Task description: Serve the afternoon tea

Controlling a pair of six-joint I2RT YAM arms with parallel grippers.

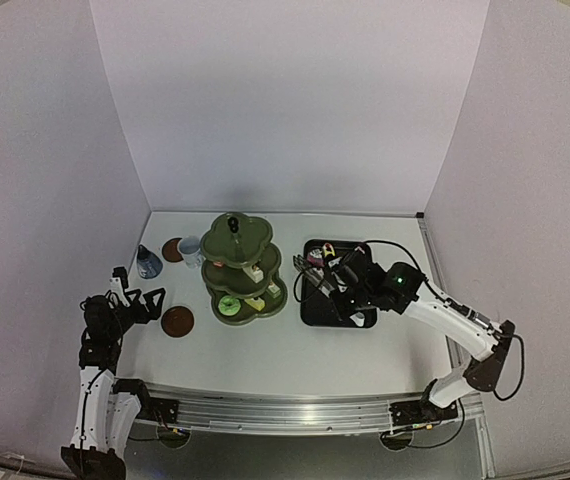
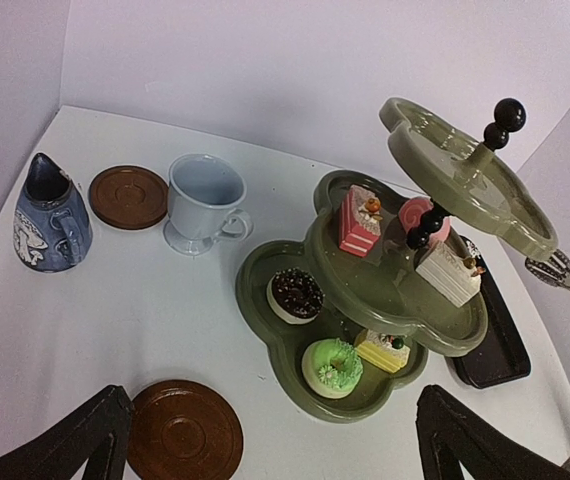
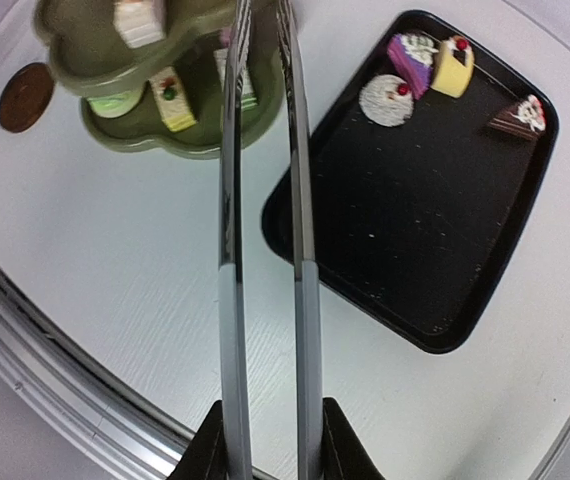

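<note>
The left hand (image 2: 273, 405) hangs with its fingers wide apart, holding nothing. One brown coaster (image 2: 185, 435) lies just ahead by its left finger. The olive three-tier stand (image 2: 390, 295) is ahead to its right and carries pink, white, yellow, green and chocolate cakes (image 2: 360, 220). Farther ahead to the left on the bench (image 2: 165, 310) are the white mug (image 2: 205, 200), the second coaster (image 2: 128, 197) just beside it, and the blue-grey pot (image 2: 50, 215), whose white marking is too blurred to read. The right hand (image 3: 270, 435) is clamped on thin metal tongs (image 3: 300, 200) that reach forward. The black tray (image 3: 415, 230), ahead to its right, holds four more cakes (image 3: 412, 58).
</note>
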